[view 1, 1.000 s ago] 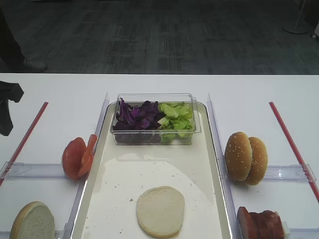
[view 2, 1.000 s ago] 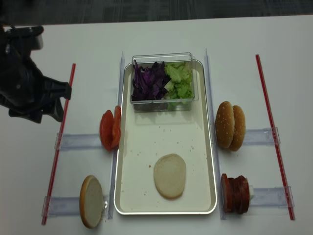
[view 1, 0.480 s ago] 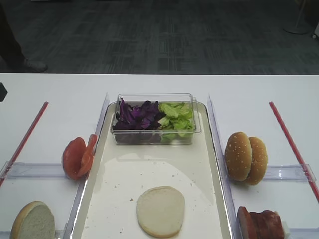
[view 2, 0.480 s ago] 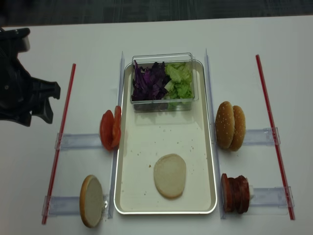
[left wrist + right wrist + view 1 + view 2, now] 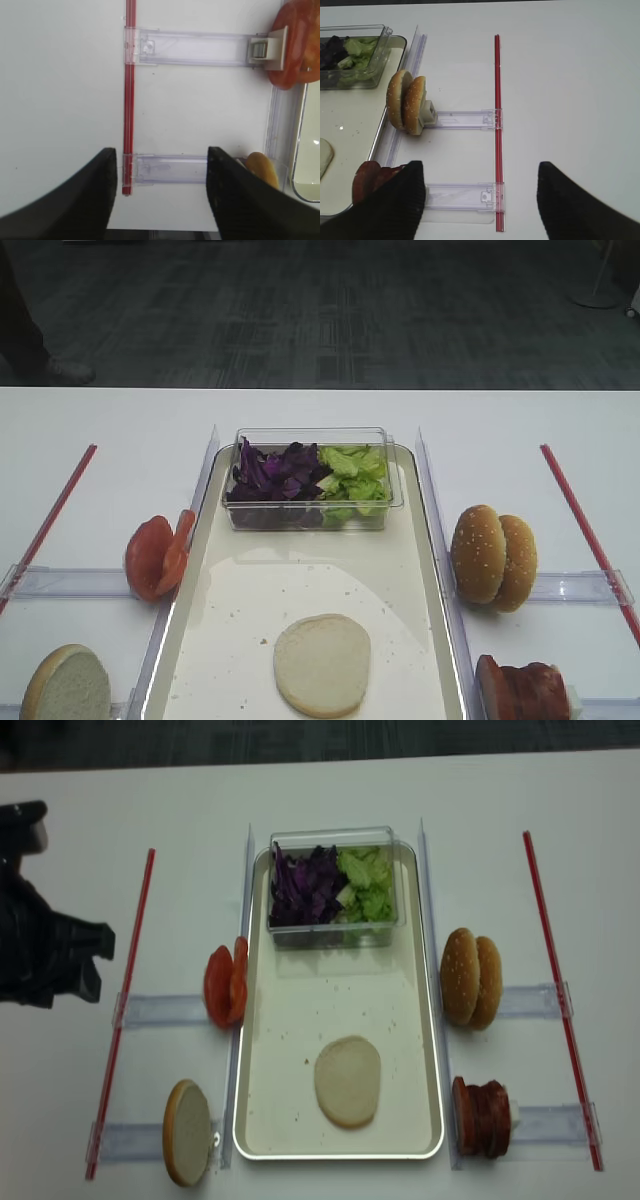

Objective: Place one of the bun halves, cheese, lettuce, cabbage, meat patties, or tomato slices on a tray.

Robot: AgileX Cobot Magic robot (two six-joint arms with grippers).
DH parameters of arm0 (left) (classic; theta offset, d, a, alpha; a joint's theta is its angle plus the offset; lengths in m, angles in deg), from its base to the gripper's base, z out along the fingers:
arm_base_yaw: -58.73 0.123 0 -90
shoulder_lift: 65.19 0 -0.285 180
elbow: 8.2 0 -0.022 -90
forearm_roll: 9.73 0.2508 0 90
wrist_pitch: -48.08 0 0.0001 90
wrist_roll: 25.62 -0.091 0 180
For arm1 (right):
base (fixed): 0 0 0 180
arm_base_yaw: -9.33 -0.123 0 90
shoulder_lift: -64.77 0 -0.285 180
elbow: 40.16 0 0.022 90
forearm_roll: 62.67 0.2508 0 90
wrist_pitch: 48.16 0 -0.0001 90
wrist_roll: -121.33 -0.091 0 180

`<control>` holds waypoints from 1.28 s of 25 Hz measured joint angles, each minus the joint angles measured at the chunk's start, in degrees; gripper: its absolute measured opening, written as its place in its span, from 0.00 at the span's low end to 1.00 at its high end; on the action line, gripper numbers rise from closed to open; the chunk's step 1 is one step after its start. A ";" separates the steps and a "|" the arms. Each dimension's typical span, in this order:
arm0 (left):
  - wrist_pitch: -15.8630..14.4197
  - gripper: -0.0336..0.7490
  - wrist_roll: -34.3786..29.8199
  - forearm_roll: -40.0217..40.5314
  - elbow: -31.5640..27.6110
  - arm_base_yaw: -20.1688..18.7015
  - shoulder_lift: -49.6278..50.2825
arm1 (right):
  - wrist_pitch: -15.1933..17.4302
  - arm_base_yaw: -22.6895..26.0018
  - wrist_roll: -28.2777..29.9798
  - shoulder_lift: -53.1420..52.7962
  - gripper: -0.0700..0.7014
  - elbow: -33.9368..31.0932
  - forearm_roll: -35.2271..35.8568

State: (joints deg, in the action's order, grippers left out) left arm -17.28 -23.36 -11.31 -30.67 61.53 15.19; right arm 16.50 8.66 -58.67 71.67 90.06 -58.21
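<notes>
One bun half (image 5: pixel 322 664) is lying flat on the tray (image 5: pixel 405 570) in the first high view, in front of the clear box (image 5: pixel 312 478) holding purple cabbage (image 5: pixel 275 472) and lettuce (image 5: pixel 352 472). I am seeing no arm here now; the dark shape that was sitting at the left edge a second ago is gone, so I am reading the left arm as pulling away after a placement.

From the right wrist, I am looking down on the sesame buns (image 5: pixel 406 102) standing on edge in their holder and the meat patties (image 5: pixel 369 178) low at the left, just outside the tray. The right fingers (image 5: pixel 395 202) are standing wide apart and holding nothing.

From the left wrist, the left fingers (image 5: pixel 82 192) are also spread and empty, hanging over bare table (image 5: pixel 60 90) beside the red strip (image 5: pixel 130 95), with the tomato slices (image 5: pixel 295 50) at the far right edge.

In the second high view, the left arm (image 5: pixel 45 950) is sitting at the left border, further out than half a second ago and well apart from the tomato slices and the spare bun half (image 5: pixel 188 1131) by the tray's corner. I am judging this placement finished and the next layer not yet picked.
</notes>
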 joint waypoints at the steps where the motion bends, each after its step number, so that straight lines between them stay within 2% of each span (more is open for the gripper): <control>1: 0.46 0.51 0.00 0.00 -0.84 0.00 -1.08 | 0.00 0.00 0.00 0.00 0.75 0.00 0.00; 5: 1.14 0.51 -0.04 0.00 -4.09 0.00 -6.23 | 0.00 0.00 0.00 0.00 0.75 0.00 0.00; 17: -0.33 0.51 -0.04 0.00 -12.19 0.00 -14.47 | 0.00 0.00 0.00 0.00 0.75 0.00 0.00; 25: 4.21 0.51 -0.14 0.00 -18.07 0.00 -23.95 | 0.00 0.00 0.00 0.00 0.75 0.00 0.00; 32: 6.29 0.51 -2.25 0.00 -23.46 0.00 -32.81 | 0.00 0.00 0.00 0.00 0.75 0.00 0.00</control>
State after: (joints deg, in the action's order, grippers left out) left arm -10.98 -25.62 -11.31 -54.14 61.53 -17.61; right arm 16.50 8.66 -58.67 71.67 90.06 -58.21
